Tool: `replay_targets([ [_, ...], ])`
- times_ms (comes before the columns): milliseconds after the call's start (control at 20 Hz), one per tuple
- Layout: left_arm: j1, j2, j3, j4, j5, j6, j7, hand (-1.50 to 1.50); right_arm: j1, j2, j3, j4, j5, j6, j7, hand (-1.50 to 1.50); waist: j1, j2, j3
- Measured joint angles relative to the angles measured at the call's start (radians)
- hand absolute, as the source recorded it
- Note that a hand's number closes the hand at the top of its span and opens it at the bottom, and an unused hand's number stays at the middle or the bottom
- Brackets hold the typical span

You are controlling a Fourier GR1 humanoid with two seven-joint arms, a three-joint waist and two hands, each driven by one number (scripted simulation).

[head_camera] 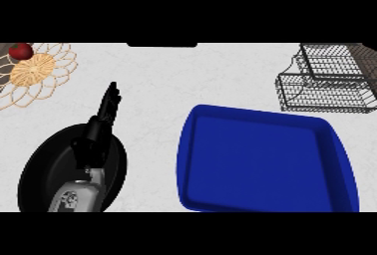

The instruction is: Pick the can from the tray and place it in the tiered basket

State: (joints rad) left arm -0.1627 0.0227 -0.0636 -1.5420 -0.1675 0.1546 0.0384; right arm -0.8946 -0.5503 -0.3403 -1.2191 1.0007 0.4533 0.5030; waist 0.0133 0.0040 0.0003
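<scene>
Blue tray (265, 164), lower right of tabletop (184, 74). Tiered basket (327, 79), upper right corner. Left hand (109, 107), fingers straight, nothing held, seen over black pan (44, 169).

- Counter (162, 74): white, faintly marbled top.
- Tray (193, 149): blue, rectangular, raised rim, lower right.
- Tiered basket (324, 79): black wire, far right corner.
- Pan (44, 169): black, round, lower left.
- Woven mat (37, 72): tan, looped edge, far left, bearing a red fruit (21, 50).
</scene>
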Motion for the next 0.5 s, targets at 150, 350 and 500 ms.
replay_targets([
  [150,0.019,0.004,0.002,-0.010,0.004,-0.005,-0.003,0.00,0.010,0.021,-0.057,0.043,-0.046,-0.042,-0.005,-1.50,-0.002,-0.001,0.000],
  [350,0.026,0.009,0.002,-0.034,0.006,-0.010,0.015,0.00,-0.001,0.024,-0.125,0.100,-0.116,-0.087,-0.037,-1.50,-0.003,-0.002,0.001],
  [500,0.035,-0.001,-0.011,-0.045,-0.006,0.000,0.020,0.00,-0.011,0.034,-0.186,0.111,-0.160,-0.160,-0.044,-1.50,-0.004,-0.002,0.000],
])
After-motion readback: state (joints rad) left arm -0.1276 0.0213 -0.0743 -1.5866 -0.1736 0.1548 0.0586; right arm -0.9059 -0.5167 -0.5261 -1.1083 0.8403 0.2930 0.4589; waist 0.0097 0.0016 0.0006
